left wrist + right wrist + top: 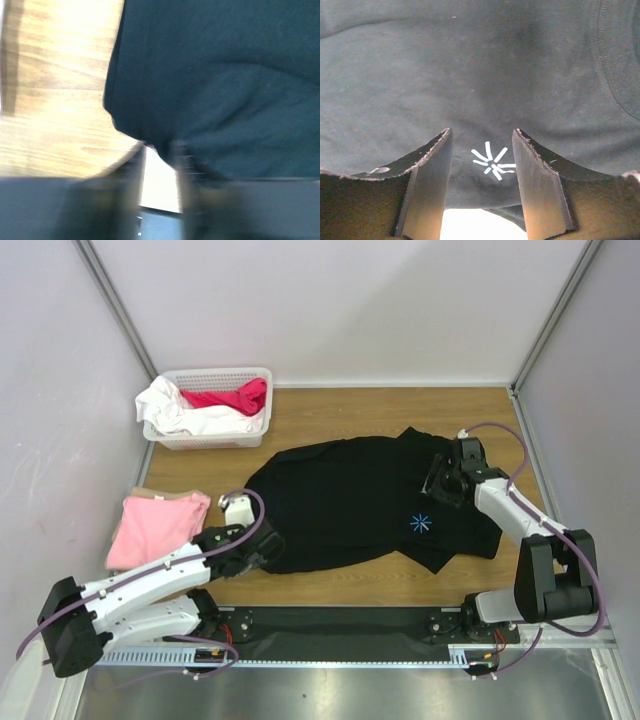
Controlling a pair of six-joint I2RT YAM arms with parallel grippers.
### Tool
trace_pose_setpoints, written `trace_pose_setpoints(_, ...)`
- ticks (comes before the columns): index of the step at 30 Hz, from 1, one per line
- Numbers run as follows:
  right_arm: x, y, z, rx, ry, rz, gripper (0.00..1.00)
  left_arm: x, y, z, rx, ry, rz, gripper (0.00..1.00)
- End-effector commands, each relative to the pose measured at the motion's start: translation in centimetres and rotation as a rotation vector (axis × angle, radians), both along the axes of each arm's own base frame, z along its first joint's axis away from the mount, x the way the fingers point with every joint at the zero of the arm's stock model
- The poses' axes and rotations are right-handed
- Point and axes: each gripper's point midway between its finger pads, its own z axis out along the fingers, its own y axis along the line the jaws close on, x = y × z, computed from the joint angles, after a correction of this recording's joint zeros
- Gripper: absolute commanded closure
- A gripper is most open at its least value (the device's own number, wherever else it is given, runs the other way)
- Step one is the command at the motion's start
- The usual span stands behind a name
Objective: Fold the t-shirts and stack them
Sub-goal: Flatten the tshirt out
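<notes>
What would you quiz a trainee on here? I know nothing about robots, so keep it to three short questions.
1. True or false: the pink t-shirt lies on top of the black t-shirt.
2. Where does the basket stand? A: near-right corner of the table. B: far-left corner. C: on the black t-shirt.
3. In the right wrist view, what shows in the gap between the right fingers?

Key:
1. False; it lies apart, to the left.
2. B.
3. The pale starburst mark on the black t-shirt.
</notes>
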Motion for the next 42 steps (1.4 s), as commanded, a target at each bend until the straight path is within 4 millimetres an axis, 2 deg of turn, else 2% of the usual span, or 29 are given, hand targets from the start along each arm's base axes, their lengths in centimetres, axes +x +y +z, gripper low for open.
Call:
trace_pose_setpoints(1,2.3,-0.2,1.3,0.002,-0.046,-0.016,0.43,2.5,-1.1,3.4,0.009,-0.109,-0.003,0.46)
trace_pose_setpoints(2,2.6,-0.1,1.4,0.006,-0.049,-0.012,0.43,3.4,-1.6,4.9,0.005,-0.143,-0.004,0.35)
trace_pose_setpoints(3,3.0,0.1,1.4,0.012,-0.055,-0.007,0.43,4.0,-1.5,5.4,0.038,-0.159,-0.009,0.17)
trace_pose_setpoints(4,3.5,0.6,1.8,0.028,-0.067,0.006,0.42,4.8,-1.1,6.4,0.077,-0.2,0.008,0.1)
trace_pose_setpoints(5,3.8,0.9,2.0,0.04,-0.074,0.012,0.42,5.7,-1.5,8.0,0.07,-0.244,0.018,0.04)
trace_pose_setpoints(6,4.2,1.6,2.1,0.057,-0.085,0.028,0.42,6.8,-2.0,8.8,0.082,-0.278,0.002,0.0)
trace_pose_setpoints(9,5.2,2.4,2.6,0.074,-0.124,0.042,0.42,9.7,-2.6,9.7,0.091,-0.302,-0.061,0.0)
trace_pose_setpoints(10,5.2,2.8,2.4,0.079,-0.125,0.054,0.42,11.1,-4.3,9.7,0.016,-0.317,-0.081,0.0)
trace_pose_setpoints(13,5.2,3.1,2.0,0.089,-0.12,0.064,0.42,14.0,-4.9,9.0,-0.044,-0.33,-0.097,0.01)
trace_pose_setpoints(14,5.2,3.3,2.0,0.092,-0.121,0.071,0.42,14.9,-6.1,9.2,-0.102,-0.355,-0.123,0.01)
trace_pose_setpoints(19,4.8,3.5,1.6,0.102,-0.122,0.079,0.42,17.7,-6.9,6.9,-0.041,-0.29,-0.196,0.02)
trace_pose_setpoints(23,4.7,3.2,1.2,0.093,-0.108,0.072,0.42,20.5,-7.3,4.6,-0.001,-0.235,-0.236,0.11)
trace_pose_setpoints(26,5.3,2.9,1.7,0.085,-0.124,0.065,0.42,22.8,-7.3,4.5,-0.007,-0.244,-0.235,0.15)
trace_pose_setpoints(27,5.6,2.6,1.8,0.083,-0.126,0.053,0.42,23.5,-7.4,3.3,-0.011,-0.219,-0.238,0.16)
trace_pose_setpoints(28,5.8,2.4,2.0,0.082,-0.131,0.047,0.42,24.0,-7.3,3.1,-0.012,-0.21,-0.236,0.17)
trace_pose_setpoints(29,6.2,2.3,2.7,0.082,-0.138,0.04,0.42,25.1,-7.1,3.8,-0.013,-0.218,-0.22,0.18)
trace_pose_setpoints(30,6.3,1.9,2.8,0.071,-0.137,0.023,0.42,25.3,-6.7,2.7,0.013,-0.184,-0.216,0.18)
trace_pose_setpoints(33,6.3,1.4,4.0,0.055,-0.127,-0.002,0.42,26.2,-6.6,2.9,0.049,-0.181,-0.243,0.18)
trace_pose_setpoints(34,6.2,1.3,4.5,0.051,-0.132,-0.008,0.43,26.5,-7.1,3.1,0.029,-0.201,-0.267,0.18)
trace_pose_setpoints(37,5.8,0.7,6.6,0.039,-0.122,-0.031,0.43,26.2,-6.5,2.3,0.034,-0.192,-0.27,0.19)
trace_pose_setpoints(38,5.0,0.4,6.7,0.024,-0.087,-0.04,0.43,26.0,-6.1,2.1,0.029,-0.178,-0.249,0.2)
trace_pose_setpoints(39,5.6,0.2,8.3,0.019,-0.117,-0.044,0.43,26.0,-5.9,2.1,0.025,-0.182,-0.242,0.21)
trace_pose_setpoints(42,5.5,-0.9,10.0,-0.031,-0.161,-0.056,0.42,26.1,-6.4,2.1,-0.035,-0.22,-0.27,0.23)
